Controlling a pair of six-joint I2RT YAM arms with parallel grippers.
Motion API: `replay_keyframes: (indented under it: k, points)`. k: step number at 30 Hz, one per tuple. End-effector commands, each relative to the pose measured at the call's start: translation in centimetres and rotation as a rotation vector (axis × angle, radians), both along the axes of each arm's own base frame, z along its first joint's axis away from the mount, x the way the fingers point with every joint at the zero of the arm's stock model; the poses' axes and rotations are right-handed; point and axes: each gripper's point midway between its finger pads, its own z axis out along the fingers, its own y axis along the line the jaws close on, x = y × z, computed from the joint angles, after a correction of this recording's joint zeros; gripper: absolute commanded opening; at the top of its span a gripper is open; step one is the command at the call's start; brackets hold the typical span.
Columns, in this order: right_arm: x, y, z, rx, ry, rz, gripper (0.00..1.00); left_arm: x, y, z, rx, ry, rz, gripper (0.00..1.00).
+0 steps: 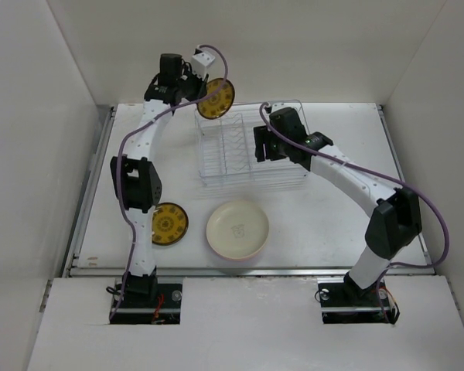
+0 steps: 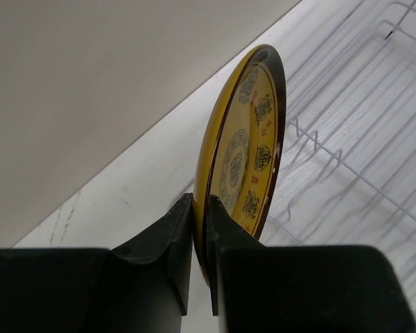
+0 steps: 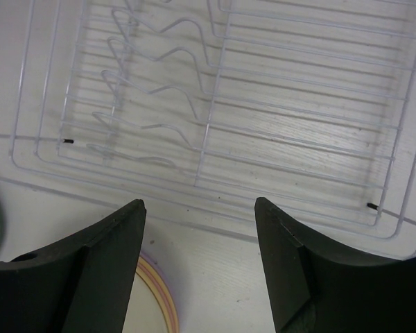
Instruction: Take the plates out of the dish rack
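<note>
Dark medallions on a yellow ground mark the small plate point(image 1: 215, 98) that the left gripper point(image 1: 199, 89) grasps by its rim. The plate is held in the air on edge, over the far left corner of the wire rack point(image 1: 251, 147) and clear of the wires. In the left wrist view both fingers point(image 2: 177, 236) are pressed against the lower rim, one on each face. The plate stands nearly upright with a slight lean, its patterned face turned toward the rack. The rack sits at the middle of the white table point(image 1: 332, 224), toward the far side, with its thin upright dividers in the left half. The right gripper point(image 1: 264, 147) hangs over the right half of the rack, its fingers point(image 3: 111, 263) spread wide apart and holding nothing. Between them the right wrist view shows the rack's base wires and near edge. A second small plate point(image 1: 170, 223) with the same yellow pattern lies flat on the table near the left front, partly hidden behind the left arm point(image 1: 139, 185). Just beside it, to the right and apart from it, a cream plate point(image 1: 237, 229) lies flat in front of the rack, with a small mark at its centre. A pink edge shows along its near rim; whether that is another plate beneath cannot be told.
</note>
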Motion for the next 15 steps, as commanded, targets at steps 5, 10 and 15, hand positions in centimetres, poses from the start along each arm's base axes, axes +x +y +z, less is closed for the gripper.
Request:
replay_keyframes:
  k: [5,10,15]
  points:
    - [1.3,-4.3,3.4,0.044,-0.069,-0.272,0.7,-10.6,9.0,10.2,-0.058,0.168,0.129,0.0]
    - [0.2,-4.8,3.0,0.047,-0.058,-0.278,0.7,-19.4,15.2,6.8,0.032,0.415,0.042,0.0]
    - [-0.6,-4.6,2.7,0.064,-0.033,-0.257,0.7,-28.8,18.7,0.2,0.216,0.708,-0.131,0.0]
